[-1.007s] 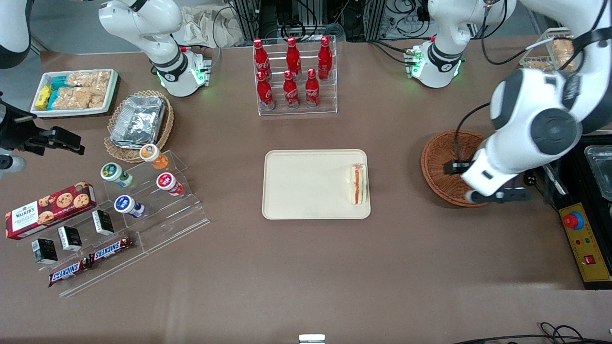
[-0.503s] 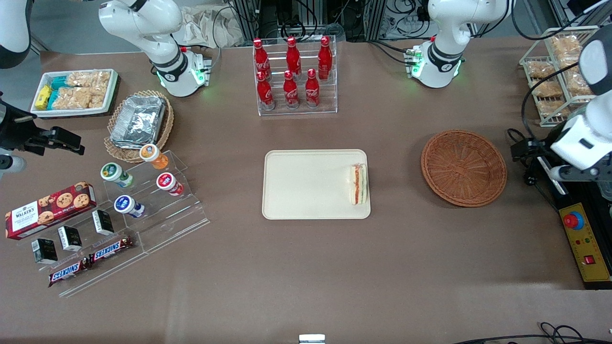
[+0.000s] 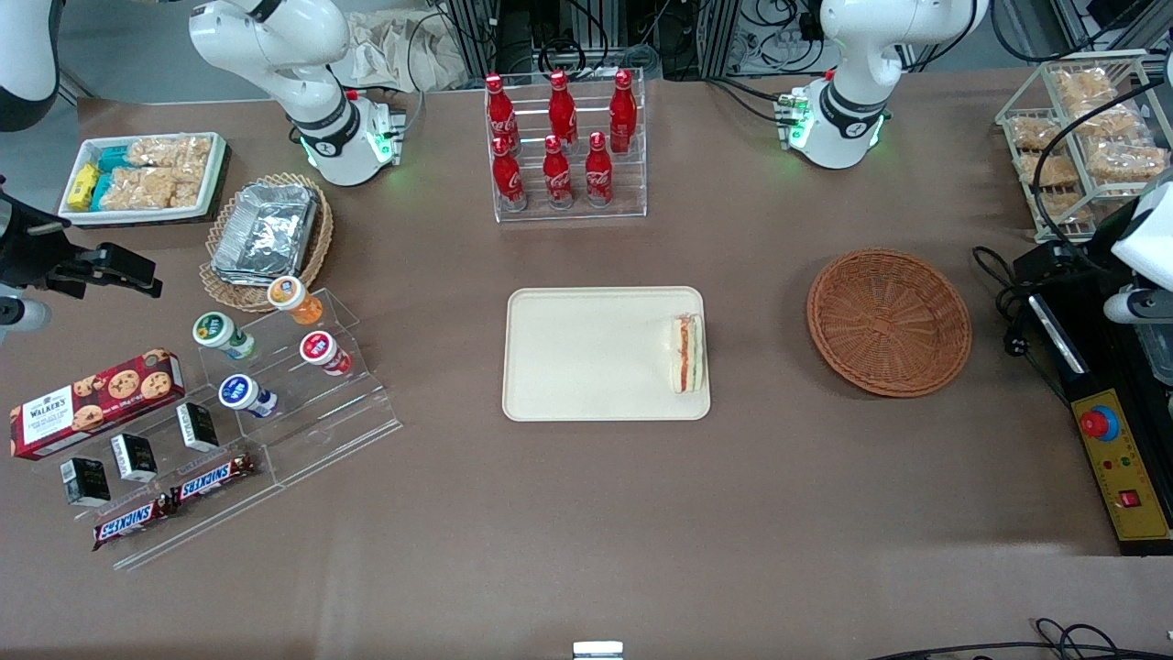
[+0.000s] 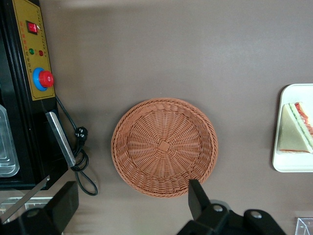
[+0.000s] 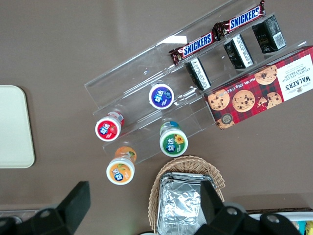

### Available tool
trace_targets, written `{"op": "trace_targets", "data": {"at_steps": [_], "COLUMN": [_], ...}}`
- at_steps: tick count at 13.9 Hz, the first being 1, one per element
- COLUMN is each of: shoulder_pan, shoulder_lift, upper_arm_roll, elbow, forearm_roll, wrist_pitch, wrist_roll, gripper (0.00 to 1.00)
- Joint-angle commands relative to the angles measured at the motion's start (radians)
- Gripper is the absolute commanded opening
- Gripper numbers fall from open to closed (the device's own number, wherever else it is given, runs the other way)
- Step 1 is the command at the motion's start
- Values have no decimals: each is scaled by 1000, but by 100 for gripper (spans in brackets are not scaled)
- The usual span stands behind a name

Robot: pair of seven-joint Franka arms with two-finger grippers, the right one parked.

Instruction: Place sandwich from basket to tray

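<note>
Sandwich [image 3: 687, 353] on tray [image 3: 586, 353]; basket [image 3: 888, 322] beside; gripper [image 4: 129, 203] above basket.

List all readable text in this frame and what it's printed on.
"SNICKERS": two bars on the clear rack.
"WALKER'S": red cookie box.
Coca-Cola script: red bottles, barely legible.
Cup lids, black boxes, control box: unreadable.
Claw open above the empty basket; no text.

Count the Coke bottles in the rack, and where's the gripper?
6 Coke bottles in the clear rack: three on the higher step, three on the lower. None looks hidden. The gripper hangs open above the basket.
</note>
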Motion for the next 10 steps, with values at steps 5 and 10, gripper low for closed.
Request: {"op": "trace_targets", "data": {"at_steps": [5,10], "shoulder_pan": [14,14], "shoulder_lift": [1,3], "upper_arm_roll": [-9,-9], "elbow": [18,18], "forearm_roll": [-20,-20], "wrist_pitch": [-25,-23], "wrist_roll": [7,1], "gripper": [100,100]}}
